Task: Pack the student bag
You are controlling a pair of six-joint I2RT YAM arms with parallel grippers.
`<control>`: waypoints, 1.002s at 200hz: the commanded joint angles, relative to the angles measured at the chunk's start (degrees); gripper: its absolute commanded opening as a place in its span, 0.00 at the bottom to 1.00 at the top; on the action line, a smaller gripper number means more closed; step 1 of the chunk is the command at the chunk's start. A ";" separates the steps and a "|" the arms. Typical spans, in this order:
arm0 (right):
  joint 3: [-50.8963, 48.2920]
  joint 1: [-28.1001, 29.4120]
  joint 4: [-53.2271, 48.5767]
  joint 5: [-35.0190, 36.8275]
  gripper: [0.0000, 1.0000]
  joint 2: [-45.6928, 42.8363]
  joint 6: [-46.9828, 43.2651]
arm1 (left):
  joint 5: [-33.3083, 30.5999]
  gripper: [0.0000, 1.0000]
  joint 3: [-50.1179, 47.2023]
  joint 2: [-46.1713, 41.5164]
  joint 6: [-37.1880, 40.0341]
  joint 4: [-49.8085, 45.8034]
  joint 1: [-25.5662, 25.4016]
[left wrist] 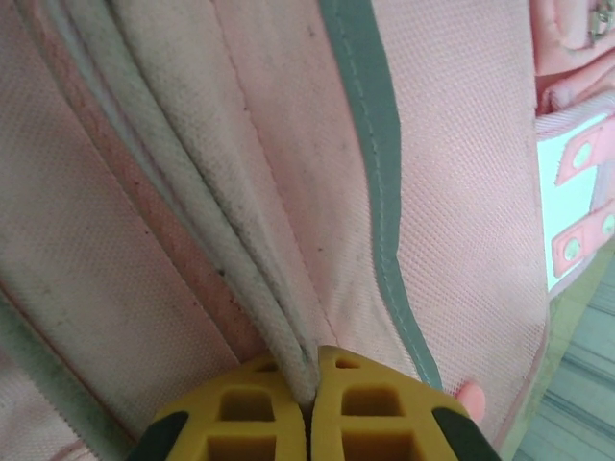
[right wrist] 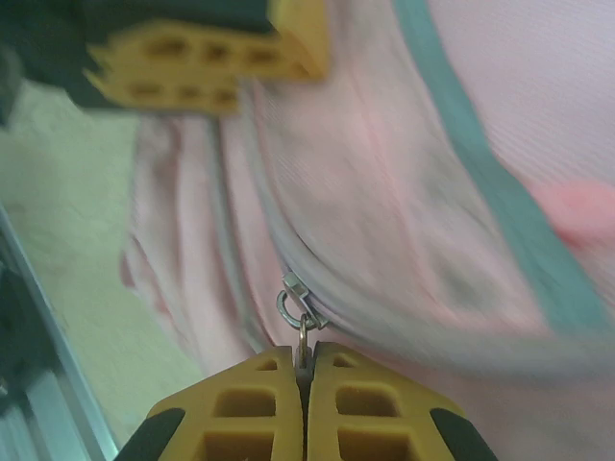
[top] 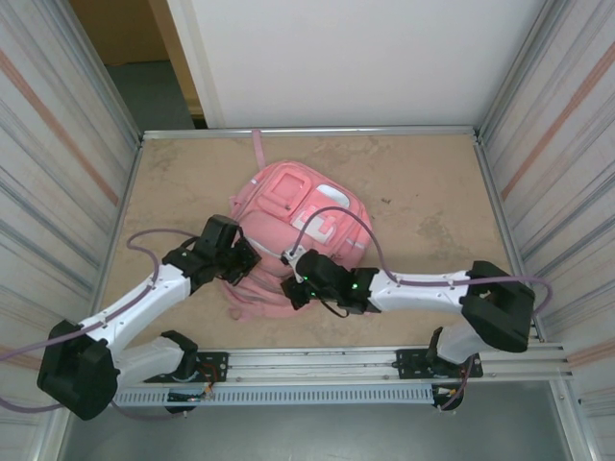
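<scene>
Bench (top: 432, 202) carries the student bag (top: 307, 206); my left hand (left wrist: 309, 384) pinches its zip fold (left wrist: 231, 230), right hand (right wrist: 306, 370) grips the zip pull (right wrist: 300, 322) just beside.

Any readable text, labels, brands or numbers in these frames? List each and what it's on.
None readable. The student bag has white and light-pink front patches, but no lettering can be made out on them. The bag fabric and zip pull seen close up carry no print.

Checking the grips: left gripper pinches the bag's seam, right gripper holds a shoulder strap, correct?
No. The right gripper holds the zip pull, not a strap, per the right wrist view. The left gripper pinches a seam of the student bag.
</scene>
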 commanded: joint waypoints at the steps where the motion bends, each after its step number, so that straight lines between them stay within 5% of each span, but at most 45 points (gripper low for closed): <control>1: -4.89 -1.85 -4.86 6.25 0.01 -6.69 -4.47 | 3.21 0.00 -0.94 -1.16 7.17 1.52 1.07; 50: -13.95 -13.85 -2.49 3.45 0.03 -13.47 -5.11 | 15.85 0.00 2.50 4.27 23.46 -1.76 4.22; 78: -14.24 -17.89 0.31 3.86 0.09 -12.66 -6.93 | 20.70 0.00 9.83 11.78 34.95 -12.43 4.35; 103: -12.56 -21.97 -0.91 3.81 0.11 -10.50 -7.02 | 22.73 0.00 10.79 13.26 37.58 -12.81 4.86; 138: -11.48 -26.59 -2.65 -2.09 0.25 -9.91 -7.01 | 24.60 0.00 11.60 13.97 38.82 -14.66 7.01; 164: -13.75 -27.44 -3.23 -1.83 0.31 -14.60 -5.74 | 24.51 0.15 12.24 11.77 36.47 -12.87 5.02; 195: -13.11 -28.86 -11.62 7.22 0.53 -25.06 -2.15 | 20.40 0.41 13.17 3.12 30.61 -12.32 2.20; 197: -13.35 -28.94 -11.85 7.94 0.60 -25.39 -2.02 | 19.88 0.42 13.35 2.27 30.61 -12.58 2.13; 200: -13.66 -29.11 -12.03 8.65 0.89 -27.58 -1.93 | 19.06 0.47 13.61 1.12 30.66 -12.96 1.97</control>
